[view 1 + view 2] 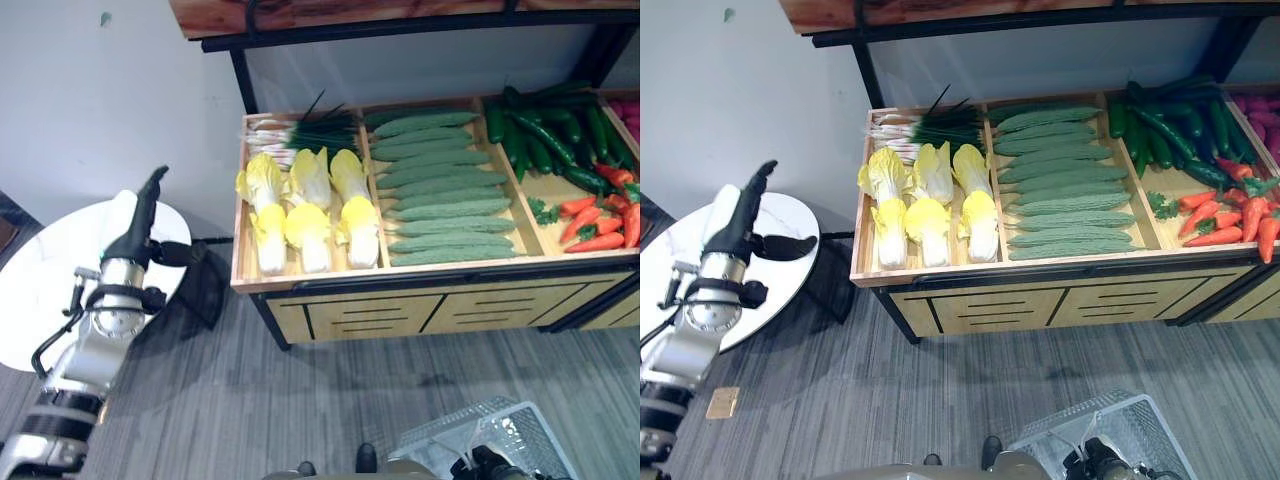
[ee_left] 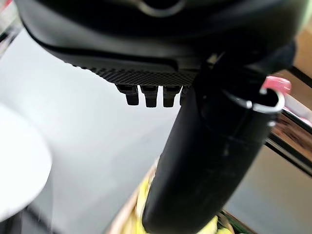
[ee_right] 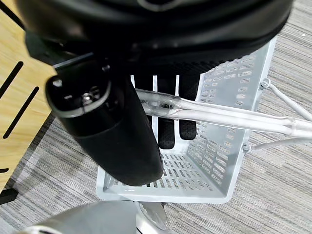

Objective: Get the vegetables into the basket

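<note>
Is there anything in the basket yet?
No, the right wrist view shows the basket with a bare perforated bottom, and the right hand curled round its metal handle.

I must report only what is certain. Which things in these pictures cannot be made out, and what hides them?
- Basket: in both eye views the bottom edge cuts it off.
- Right hand: its fingers curl round the basket's handle; the thumb hides part of the grip.
- Purple vegetables: cut off by the right edge, kind unclear.
- Cabbages: in the left wrist view, blurred and mostly behind the left hand.
</note>
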`<state>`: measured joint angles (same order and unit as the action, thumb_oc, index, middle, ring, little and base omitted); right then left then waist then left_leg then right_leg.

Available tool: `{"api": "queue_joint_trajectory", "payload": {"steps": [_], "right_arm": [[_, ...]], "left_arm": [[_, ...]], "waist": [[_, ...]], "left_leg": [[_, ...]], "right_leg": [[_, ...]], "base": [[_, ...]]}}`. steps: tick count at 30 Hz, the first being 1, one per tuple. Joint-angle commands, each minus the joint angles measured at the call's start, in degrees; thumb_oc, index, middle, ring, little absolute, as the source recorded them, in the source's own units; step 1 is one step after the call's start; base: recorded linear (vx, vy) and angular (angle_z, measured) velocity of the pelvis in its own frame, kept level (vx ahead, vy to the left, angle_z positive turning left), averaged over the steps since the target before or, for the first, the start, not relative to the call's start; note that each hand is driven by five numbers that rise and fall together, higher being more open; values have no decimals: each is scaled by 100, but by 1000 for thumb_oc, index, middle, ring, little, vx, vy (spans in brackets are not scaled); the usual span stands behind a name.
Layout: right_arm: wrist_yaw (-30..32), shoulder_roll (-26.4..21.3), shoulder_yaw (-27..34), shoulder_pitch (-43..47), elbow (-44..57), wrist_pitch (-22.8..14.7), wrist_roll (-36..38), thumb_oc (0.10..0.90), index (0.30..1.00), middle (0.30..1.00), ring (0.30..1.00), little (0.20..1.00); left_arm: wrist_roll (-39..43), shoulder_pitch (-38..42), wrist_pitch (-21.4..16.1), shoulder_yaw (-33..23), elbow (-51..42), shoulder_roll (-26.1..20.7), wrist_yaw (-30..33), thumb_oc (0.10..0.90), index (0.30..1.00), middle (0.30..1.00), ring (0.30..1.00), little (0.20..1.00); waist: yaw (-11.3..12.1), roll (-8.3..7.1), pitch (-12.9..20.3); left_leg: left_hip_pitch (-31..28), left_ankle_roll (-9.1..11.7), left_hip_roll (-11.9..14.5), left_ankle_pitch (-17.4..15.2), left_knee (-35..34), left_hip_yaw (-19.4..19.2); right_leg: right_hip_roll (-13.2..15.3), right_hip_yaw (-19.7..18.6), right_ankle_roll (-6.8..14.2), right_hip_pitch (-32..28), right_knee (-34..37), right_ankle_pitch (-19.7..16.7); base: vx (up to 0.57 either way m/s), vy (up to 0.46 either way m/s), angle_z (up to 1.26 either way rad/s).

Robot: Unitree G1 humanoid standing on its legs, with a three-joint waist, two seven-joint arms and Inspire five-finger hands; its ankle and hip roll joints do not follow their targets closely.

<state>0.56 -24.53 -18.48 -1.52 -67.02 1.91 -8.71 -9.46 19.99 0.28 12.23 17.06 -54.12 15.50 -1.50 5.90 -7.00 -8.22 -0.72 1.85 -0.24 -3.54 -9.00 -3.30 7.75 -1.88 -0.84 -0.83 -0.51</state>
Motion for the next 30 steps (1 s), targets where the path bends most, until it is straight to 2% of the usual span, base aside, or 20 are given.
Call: {"api": "queue_joint_trajectory", "payload": {"steps": [1, 2, 3, 4, 5, 6, 7, 8, 12, 13, 14, 16, 23, 30], "right_arm": [[97, -121, -169, 198, 33, -186, -158, 400, 300, 300, 300, 300], [146, -212, -216, 250, 77, -226, -173, 400, 300, 300, 300, 300], [163, -261, -232, 262, 102, -246, -200, 400, 300, 300, 300, 300], [163, -254, -219, 258, 102, -246, -200, 400, 300, 300, 300, 300], [189, -314, -254, 322, 126, -271, -220, 400, 300, 300, 300, 300], [214, -390, -279, 369, 141, -298, -260, 400, 300, 300, 300, 300], [245, -430, -285, 387, 149, -315, -281, 400, 300, 300, 300, 300], [245, -423, -274, 384, 148, -315, -281, 400, 300, 300, 300, 300], [353, -495, -249, 538, 134, -354, -241, 400, 300, 300, 300, 300], [400, -524, -263, 637, 104, -360, -175, 400, 300, 300, 300, 300], [400, -518, -256, 638, 102, -361, -174, 400, 300, 300, 300, 300], [475, -540, -281, 808, 116, -374, -92, 400, 300, 300, 300, 300], [623, -574, -258, 1116, 32, -350, 89, 400, 300, 300, 300, 300], [682, -620, -136, 1130, -74, -295, 205, 400, 300, 300, 300, 300]], "left_arm": [[-754, 1348, -319, 377, 31, -826, 328, 900, 1000, 1000, 1000, 1000], [-1063, 1791, -291, 908, 261, -1033, 317, 900, 1000, 1000, 1000, 1000], [-1166, 1988, -313, 1153, 419, -1101, 327, 900, 1000, 1000, 1000, 1000], [-1163, 2036, -321, 1199, 446, -1094, 335, 900, 1000, 1000, 1000, 1000], [-1326, 2288, -288, 1533, 605, -1134, 332, 900, 1000, 1000, 1000, 1000], [-1507, 2591, -308, 1936, 777, -1161, 340, 900, 1000, 1000, 1000, 1000], [-1649, 2734, -294, 2164, 932, -1166, 352, 900, 1000, 1000, 1000, 1000], [-1646, 2775, -300, 2203, 956, -1157, 359, 900, 1000, 1000, 1000, 1000], [-1889, 3340, -252, 2866, 1447, -957, 424, 900, 1000, 1000, 1000, 1000], [-2002, 3587, -228, 3158, 1790, -830, 456, 900, 1000, 1000, 1000, 1000], [-1999, 3614, -235, 3183, 1809, -822, 462, 900, 1000, 1000, 1000, 1000], [-2081, 3873, -156, 3498, 2210, -660, 410, 900, 1000, 1000, 1000, 1000], [-2159, 3998, -26, 3784, 3064, -239, 218, 900, 1000, 1000, 1000, 1000], [-2072, 3494, -29, 3450, 3059, -79, 44, 900, 1000, 1000, 1000, 1000]], "waist": [[-273, -227, 96], [-379, -96, 76], [-418, -24, 61], [-403, -29, 66], [-453, 66, 41], [-554, 230, 3], [-605, 305, -14], [-587, 301, -4], [-739, 576, -105], [-834, 694, -167], [-821, 691, -157], [-903, 803, -241], [-985, 921, -375], [-963, 977, -438]], "left_leg": [[-103, 134, -215, -492, -146, -116], [-40, 147, -225, -473, -146, -174], [1, 152, -233, -464, -146, -212], [8, 152, -232, -463, -146, -214], [73, 155, -242, -448, -146, -255], [198, 165, -257, -418, -146, -339], [264, 168, -266, -403, -146, -387], [276, 168, -265, -402, -146, -392], [583, 181, -289, -324, -146, -538], [741, 192, -298, -282, -146, -607], [753, 191, -298, -281, -146, -610], [959, 196, -307, -228, -146, -696], [1217, 211, -303, -153, -146, -817], [1034, 223, -294, -172, -146, -825]], "right_leg": [[461, -409, 685, -559, 465, 254], [478, -459, 708, -488, 502, 203], [489, -478, 722, -441, 526, 177], [488, -480, 722, -433, 527, 174], [501, -515, 738, -355, 550, 132], [522, -565, 769, -218, 582, 73], [526, -604, 786, -128, 583, 42], [525, -609, 786, -114, 582, 39], [556, -738, 832, 253, 583, -72], [560, -805, 845, 436, 583, -134], [559, -809, 845, 449, 583, -137], [563, -900, 862, 692, 583, -216], [573, -1008, 867, 999, 583, -312], [572, -1011, 834, 800, 583, -221]], "base": [[-7, -18, -24], [-13, -11, -26], [-13, -11, -23], [-18, 1, -16], [-27, 3, -20], [-30, 1, -24], [-18, 1, -30], [-4, -10, -29], [-20, -19, -43], [-21, -28, -24], [-13, -33, -21], [1, -41, -30], [25, -41, -18], [35, -21, 1]]}}
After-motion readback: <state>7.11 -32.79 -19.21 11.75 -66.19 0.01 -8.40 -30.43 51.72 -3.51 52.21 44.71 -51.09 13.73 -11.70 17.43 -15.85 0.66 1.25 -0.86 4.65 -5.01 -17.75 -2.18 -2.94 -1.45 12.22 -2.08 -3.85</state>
